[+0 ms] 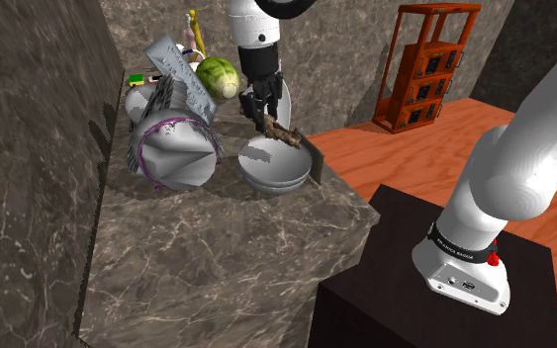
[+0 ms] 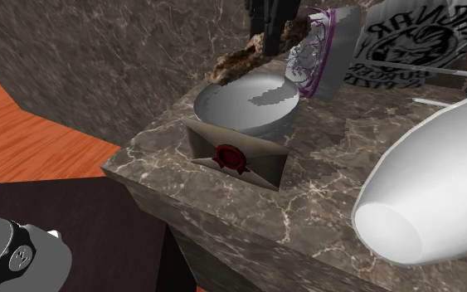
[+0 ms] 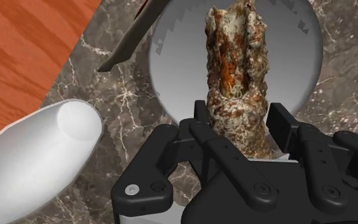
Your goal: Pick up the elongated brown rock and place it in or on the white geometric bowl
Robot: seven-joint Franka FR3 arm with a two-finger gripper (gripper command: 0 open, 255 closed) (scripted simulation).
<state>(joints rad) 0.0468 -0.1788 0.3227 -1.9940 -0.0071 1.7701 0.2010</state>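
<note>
Jaws tight on 1 elongated brown rock point(image 3: 234, 70) over 1 white bowl point(image 3: 177, 63).

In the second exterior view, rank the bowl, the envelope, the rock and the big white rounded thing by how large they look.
Largest: white rounded object, though it sits nearest the camera.
Next: bowl and sealed envelope look about alike.
Smallest: brown rock.
</note>
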